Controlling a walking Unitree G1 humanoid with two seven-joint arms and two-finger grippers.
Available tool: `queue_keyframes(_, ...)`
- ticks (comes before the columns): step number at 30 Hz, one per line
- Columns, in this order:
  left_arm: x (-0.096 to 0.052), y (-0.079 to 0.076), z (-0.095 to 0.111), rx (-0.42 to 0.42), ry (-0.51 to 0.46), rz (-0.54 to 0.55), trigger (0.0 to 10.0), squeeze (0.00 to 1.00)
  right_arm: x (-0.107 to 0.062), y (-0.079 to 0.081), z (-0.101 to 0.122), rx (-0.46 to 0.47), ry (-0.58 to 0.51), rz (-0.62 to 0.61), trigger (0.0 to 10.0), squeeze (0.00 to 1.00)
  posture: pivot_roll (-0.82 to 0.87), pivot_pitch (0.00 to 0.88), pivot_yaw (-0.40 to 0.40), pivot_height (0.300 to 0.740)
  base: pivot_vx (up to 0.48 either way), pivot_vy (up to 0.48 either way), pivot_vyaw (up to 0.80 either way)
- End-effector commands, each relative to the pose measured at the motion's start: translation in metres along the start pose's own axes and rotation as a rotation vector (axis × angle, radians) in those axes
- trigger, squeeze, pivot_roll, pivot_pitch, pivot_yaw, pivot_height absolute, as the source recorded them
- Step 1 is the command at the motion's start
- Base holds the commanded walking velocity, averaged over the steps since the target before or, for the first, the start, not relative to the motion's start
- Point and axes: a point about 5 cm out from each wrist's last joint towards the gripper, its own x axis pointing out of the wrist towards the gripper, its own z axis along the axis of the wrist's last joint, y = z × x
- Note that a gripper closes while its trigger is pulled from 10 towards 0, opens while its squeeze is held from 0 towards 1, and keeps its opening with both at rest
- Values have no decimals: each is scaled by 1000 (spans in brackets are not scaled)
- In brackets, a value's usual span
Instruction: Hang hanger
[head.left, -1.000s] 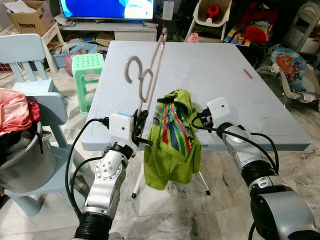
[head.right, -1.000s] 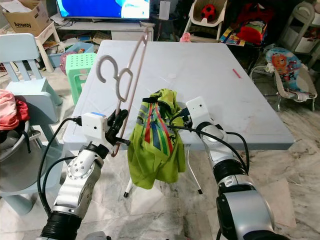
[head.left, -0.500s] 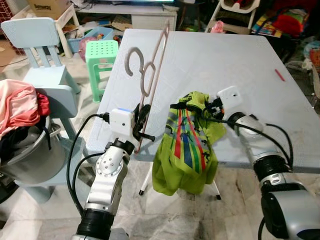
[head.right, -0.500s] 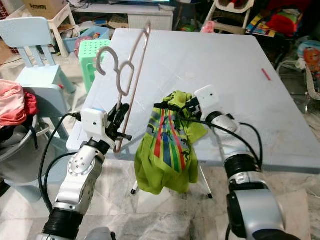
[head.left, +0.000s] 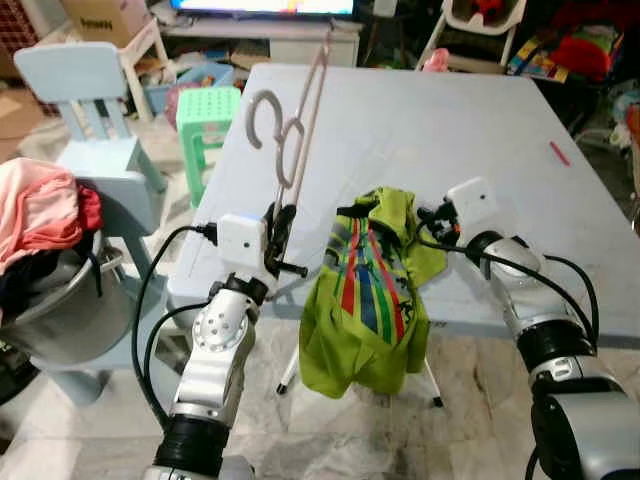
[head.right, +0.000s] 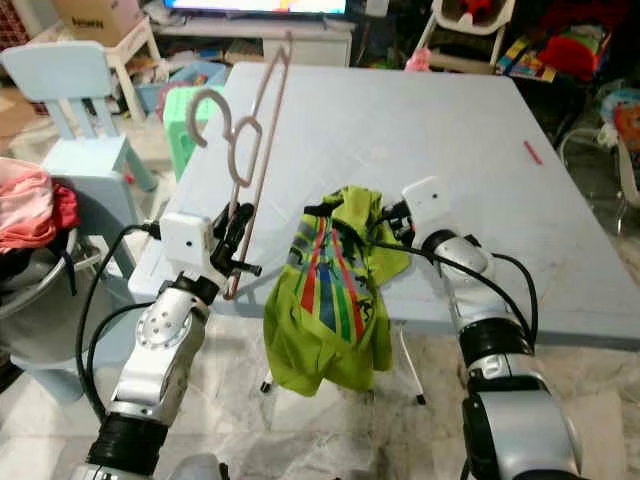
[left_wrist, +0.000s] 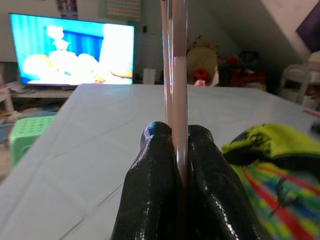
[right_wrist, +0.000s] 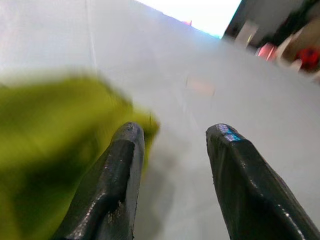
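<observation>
One hanger (head.left: 296, 120), base in left tool (head.left: 281, 238)

A pale blue table (head.left: 420, 130) stood on marble floor (head.left: 110, 420), with a blue child's chair (head.left: 85, 85), green stool (head.left: 205, 110) and lit television (left_wrist: 70, 50) nearby.

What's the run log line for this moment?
left pincer: shut on hanger | right pincer: open beside shirt | shirt: draped over table edge
</observation>
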Motion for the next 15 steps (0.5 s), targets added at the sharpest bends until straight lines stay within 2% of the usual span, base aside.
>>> queue_keyframes(1, -2, 2, -6, 10, 33, 16, 10000, 0, 1, -13, 22, 0, -108, -64, 10000, 0, 16, 0, -30, 740, 0, 0, 0)
queue_keyframes(3, -1, 1, -6, 10, 30, 16, 10000, 0, -1, -20, 25, -2, -123, -112, 10000, 0, 16, 0, -30, 740, 0, 0, 0)
queue_keyframes(7, -1, 1, -6, 11, 29, 17, 10000, 0, -4, -27, 25, -12, -98, -131, 10000, 0, 10, 0, -28, 740, 0, 0, 0)
queue_keyframes(9, -2, 1, -6, 13, 28, 18, 10000, 0, -5, -29, 27, -13, -88, -97, 10000, 0, 10, 0, -28, 740, 0, 0, 0)
queue_keyframes(10, -2, 2, -5, 16, 28, 21, 10000, 0, -7, -28, 29, -14, -79, -25, 10000, 12, 9, 0, -26, 740, 0, 0, 0)
queue_keyframes(11, -2, 3, -6, 17, 28, 21, 10000, 0, -8, -27, 29, -28, -78, 8, 10000, 1000, 6, 0, -22, 740, 0, 0, 0)
queue_keyframes(15, -2, 4, -6, 19, 30, 22, 10000, 0, -14, -30, 28, -39, -58, 85, 10000, 1000, 5, 0, -20, 740, 0, 0, 0)
